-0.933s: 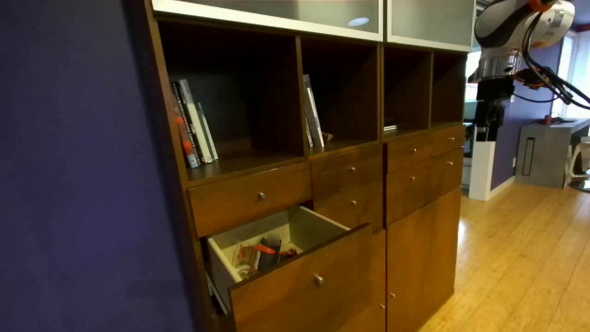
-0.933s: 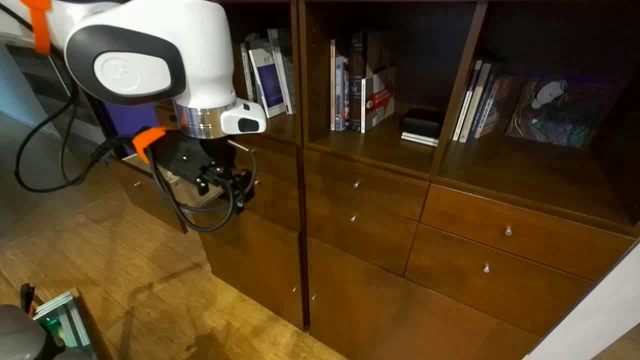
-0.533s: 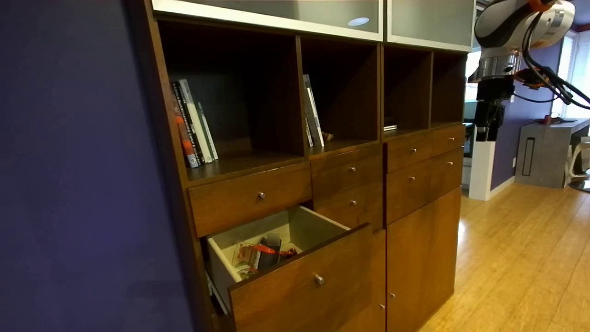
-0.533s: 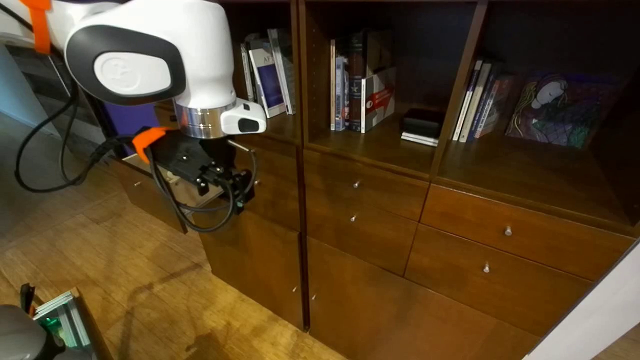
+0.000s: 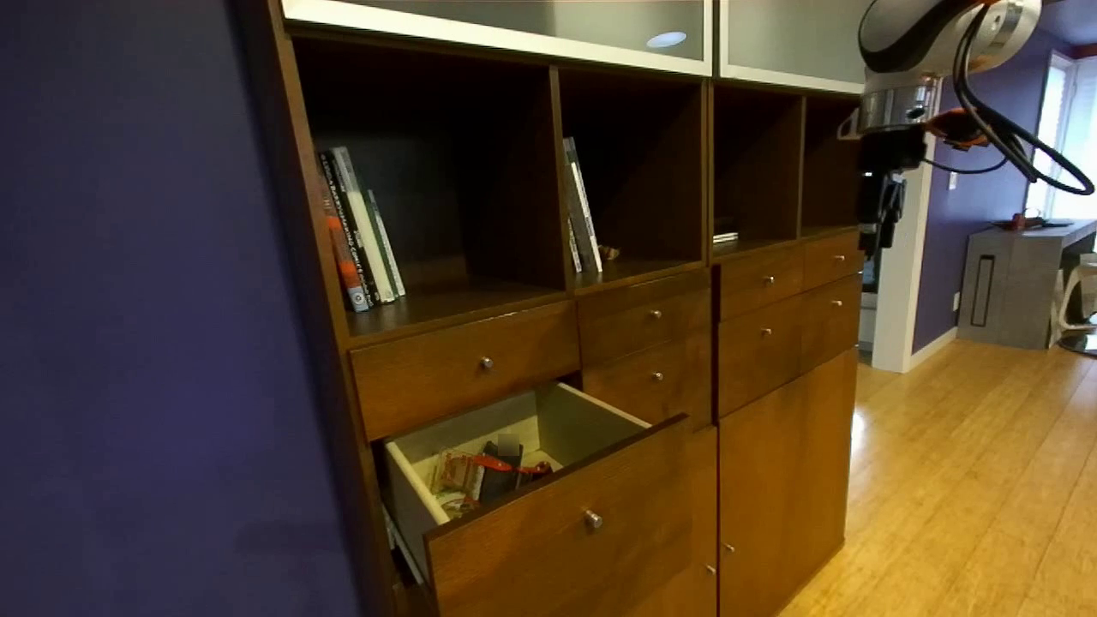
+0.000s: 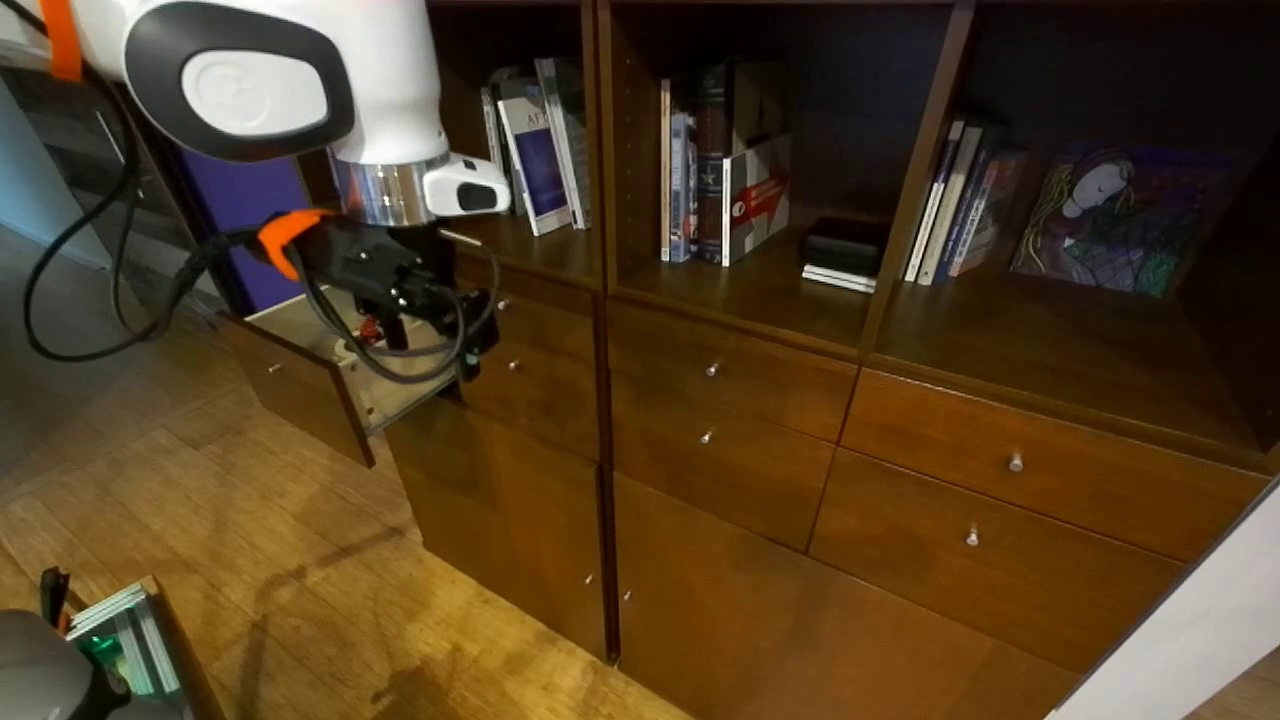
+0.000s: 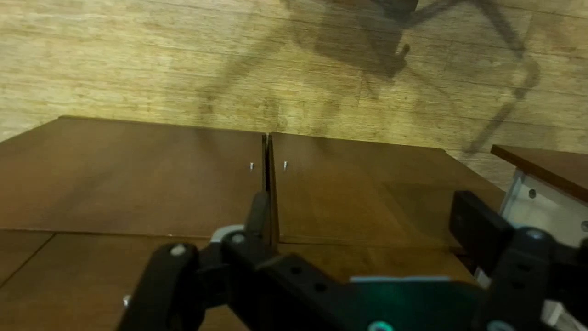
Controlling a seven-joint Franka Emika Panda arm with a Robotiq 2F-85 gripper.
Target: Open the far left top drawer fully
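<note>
The far left top drawer [image 5: 420, 368] is a wide, shallow reddish-brown front with a small round metal knob [image 5: 487, 363]. It is shut in an exterior view. In the exterior view with the large arm, the arm hides it. My gripper [image 7: 361, 216] is open with nothing between its fingers in the wrist view. It points down in front of the cabinet, apart from the drawer. It also shows in both exterior views, far to the right of the drawer [image 5: 872, 240] in one and partly in front of the narrower drawers [image 6: 440, 345] in the other.
The taller drawer [image 5: 557, 531] below stands pulled out, with small things inside; it shows also in the wrist view [image 7: 546, 184]. Narrower shut drawers [image 5: 643, 321] adjoin it. Books [image 5: 360, 231] stand on the shelf above. A purple wall [image 5: 154, 300] bounds the left side.
The arm and gripper have moved left and slightly up in one view, and up and slightly left in the view with the large arm. The drawers have not moved.
</note>
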